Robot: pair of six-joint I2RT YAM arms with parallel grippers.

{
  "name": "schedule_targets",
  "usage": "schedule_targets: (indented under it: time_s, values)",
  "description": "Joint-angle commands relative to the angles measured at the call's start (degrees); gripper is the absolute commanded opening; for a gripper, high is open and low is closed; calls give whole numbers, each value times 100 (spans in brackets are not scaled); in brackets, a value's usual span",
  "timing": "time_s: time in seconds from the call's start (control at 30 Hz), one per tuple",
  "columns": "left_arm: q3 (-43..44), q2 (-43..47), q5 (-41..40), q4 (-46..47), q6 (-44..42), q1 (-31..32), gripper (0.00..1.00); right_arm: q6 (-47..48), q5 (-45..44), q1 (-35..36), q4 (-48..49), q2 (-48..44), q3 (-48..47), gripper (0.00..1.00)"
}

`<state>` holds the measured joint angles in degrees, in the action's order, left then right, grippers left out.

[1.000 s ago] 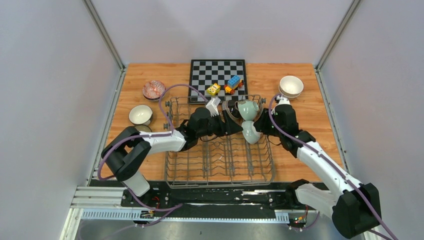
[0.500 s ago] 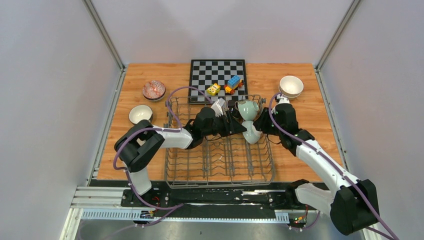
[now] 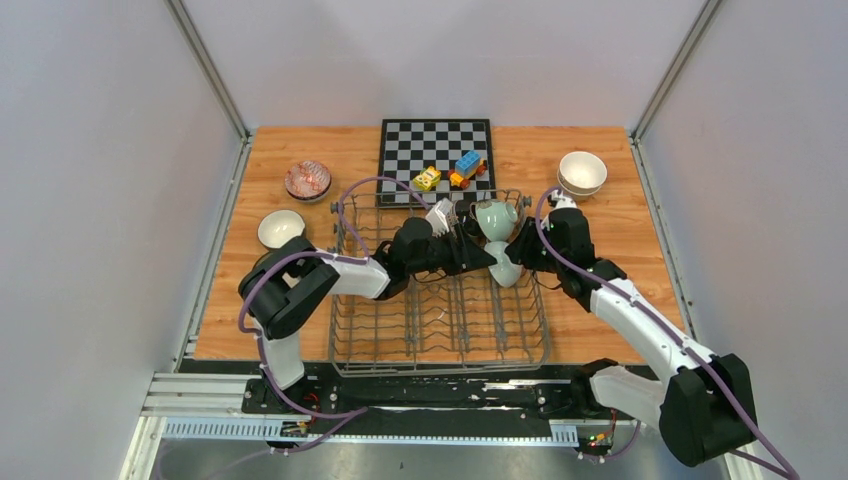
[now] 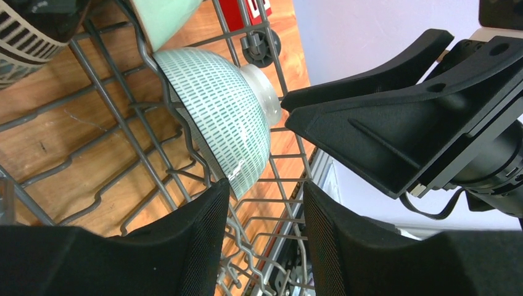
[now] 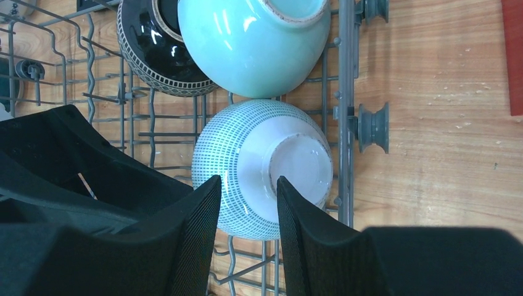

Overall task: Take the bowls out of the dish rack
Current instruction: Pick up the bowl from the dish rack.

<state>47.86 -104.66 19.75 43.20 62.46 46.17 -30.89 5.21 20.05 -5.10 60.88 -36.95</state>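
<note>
Your left tool (image 4: 262,194), closing, has slid in to straddle the teal-dashed white ceramic bowl (image 4: 216,105) at its rim. Your right tool (image 5: 247,185), also closing, flanks the same bowl, so let one grasp.

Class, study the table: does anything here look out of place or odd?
Yes. Toy blocks sit on a chessboard behind the dish rack, unrelated to dishes. Also, the left gripper and the right gripper, both open, face the same dotted bowl tilted on its side.
</note>
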Motion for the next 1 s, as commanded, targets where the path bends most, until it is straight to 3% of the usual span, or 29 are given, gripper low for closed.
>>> schedule_targets:
  time_s: [0.0,0.97]
  values:
    - [78,-150,108,308,36,88,49,-81,103,-114,74,38,107,42]
    - [484,-638,178,869,353,154,36,-54,213,-254,-47,17,177,40]
